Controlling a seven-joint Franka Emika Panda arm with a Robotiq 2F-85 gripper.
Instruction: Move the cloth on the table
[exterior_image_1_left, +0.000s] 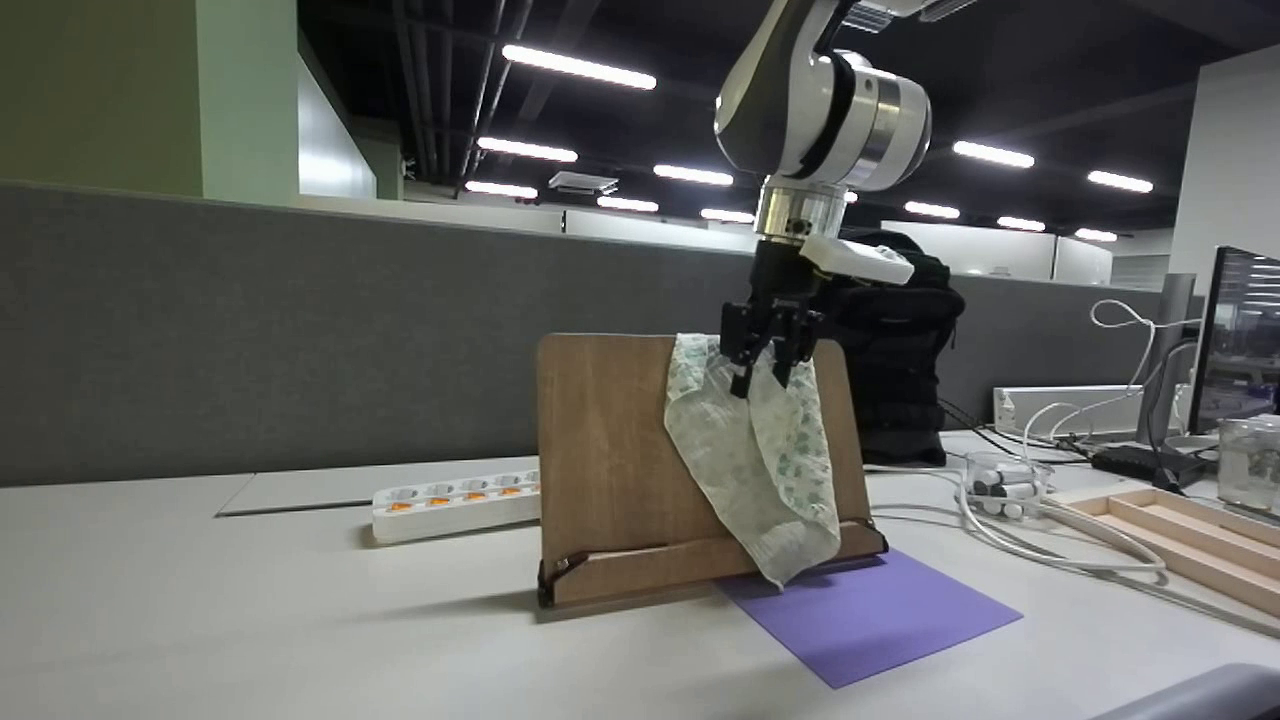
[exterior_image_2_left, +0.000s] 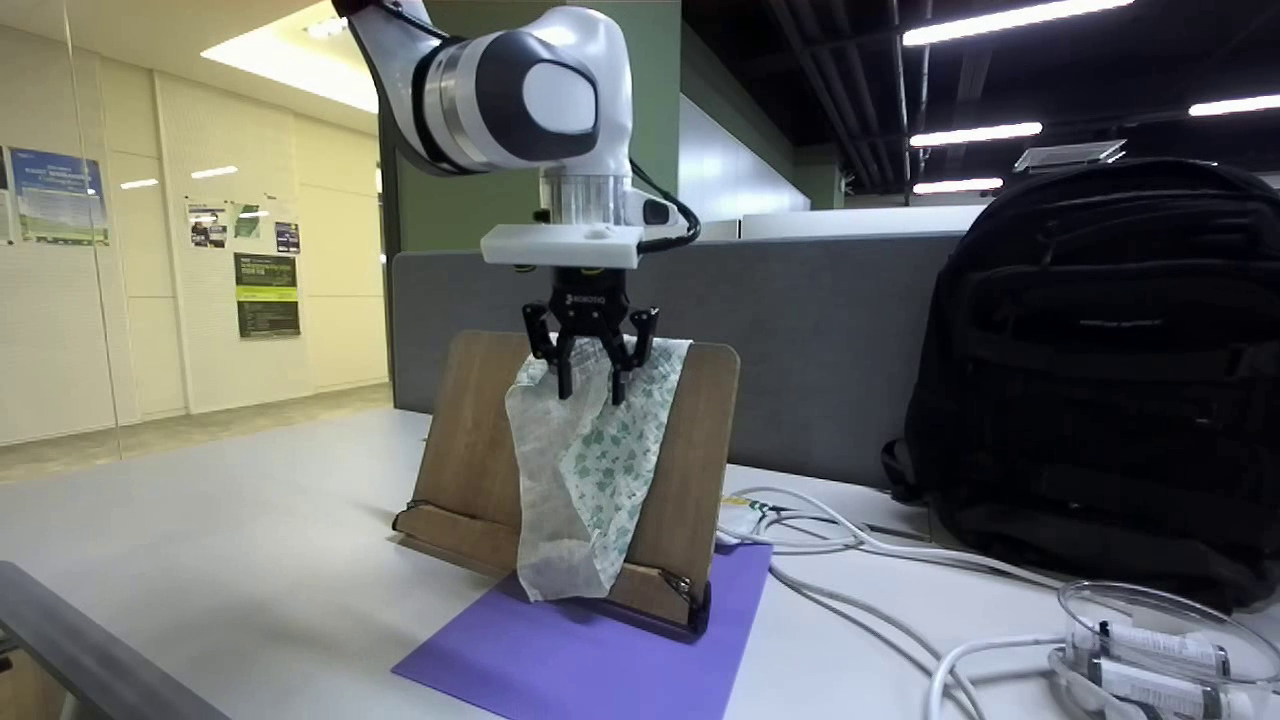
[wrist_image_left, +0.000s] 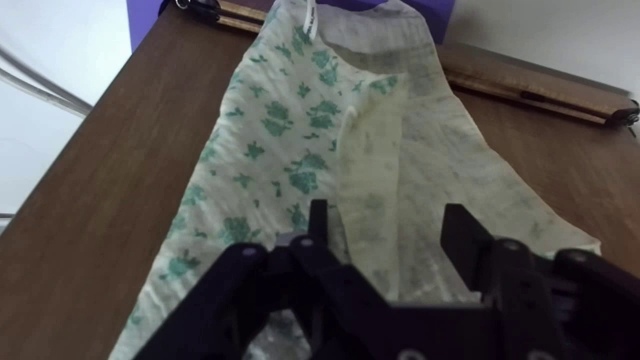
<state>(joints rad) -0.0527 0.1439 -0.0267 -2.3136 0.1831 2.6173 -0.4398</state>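
Note:
The whitish cloth with a pale green pattern hangs over the top edge of the brown wooden board stand, down its front; it shows in both exterior views (exterior_image_1_left: 790, 500) (exterior_image_2_left: 610, 470) and in the wrist view (wrist_image_left: 280, 165). Its lower end reaches past the board's ledge, over the purple sheet. The board (exterior_image_1_left: 610, 450) leans upright on the grey-white table (exterior_image_1_left: 250, 610). My gripper (exterior_image_1_left: 761, 382) points down at the cloth's upper part, its fingers apart, also in an exterior view (exterior_image_2_left: 590, 393). In the wrist view the gripper (wrist_image_left: 385, 215) has cloth behind its fingertips; I cannot tell whether they touch it.
A purple sheet (exterior_image_1_left: 890, 620) lies partly under the board. A white power strip (exterior_image_1_left: 455, 508) lies beside the board. A black backpack (exterior_image_2_left: 1100, 400), white cables (exterior_image_2_left: 860, 540), a clear dish with vials (exterior_image_2_left: 1150, 660) and a wooden tray (exterior_image_1_left: 1190, 540) stand around. A grey partition (exterior_image_1_left: 300, 330) runs behind.

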